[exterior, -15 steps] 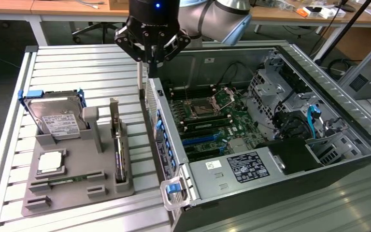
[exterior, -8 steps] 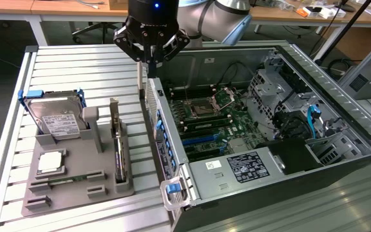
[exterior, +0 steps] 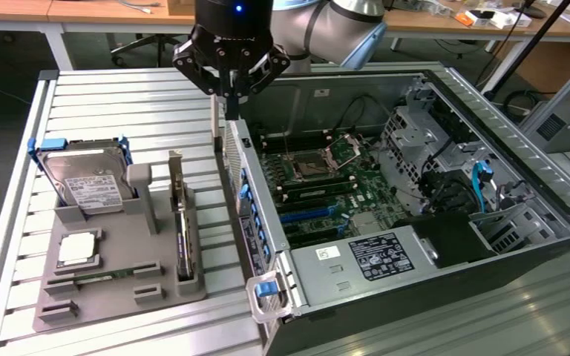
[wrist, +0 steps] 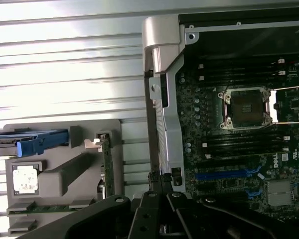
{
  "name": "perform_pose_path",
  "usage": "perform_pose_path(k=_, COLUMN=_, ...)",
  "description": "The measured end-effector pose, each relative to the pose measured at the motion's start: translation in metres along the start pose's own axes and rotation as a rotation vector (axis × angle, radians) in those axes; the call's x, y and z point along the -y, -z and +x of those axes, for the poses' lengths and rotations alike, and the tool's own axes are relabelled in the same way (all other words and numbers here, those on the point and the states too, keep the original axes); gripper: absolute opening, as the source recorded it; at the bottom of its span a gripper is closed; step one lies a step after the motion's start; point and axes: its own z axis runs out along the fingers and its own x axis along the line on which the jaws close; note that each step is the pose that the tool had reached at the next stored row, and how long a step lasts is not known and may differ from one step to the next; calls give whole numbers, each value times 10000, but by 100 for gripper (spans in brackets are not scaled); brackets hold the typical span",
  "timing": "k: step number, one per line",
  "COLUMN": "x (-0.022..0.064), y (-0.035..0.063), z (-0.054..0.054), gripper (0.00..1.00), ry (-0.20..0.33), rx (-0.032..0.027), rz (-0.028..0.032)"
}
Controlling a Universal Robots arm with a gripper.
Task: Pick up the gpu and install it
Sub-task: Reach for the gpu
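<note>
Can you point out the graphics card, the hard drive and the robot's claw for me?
gpu (exterior: 180, 219): exterior view, top edge of the upright card.
hard drive (exterior: 89, 180): exterior view, its silver labelled face.
gripper (exterior: 234, 107): exterior view, between its shut fingertips.

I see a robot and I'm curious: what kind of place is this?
Probably a robotics lab or workshop. A robot arm's gripper hangs at an open computer case on a slatted table, beside a grey tray of parts, with desks behind.
</note>
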Motion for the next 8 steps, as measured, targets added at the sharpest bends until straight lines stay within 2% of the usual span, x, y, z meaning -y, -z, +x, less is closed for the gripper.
perform_pose_path(k=8, x=3, y=1, z=36, gripper=11, ry=1, rx=-1, rz=1)
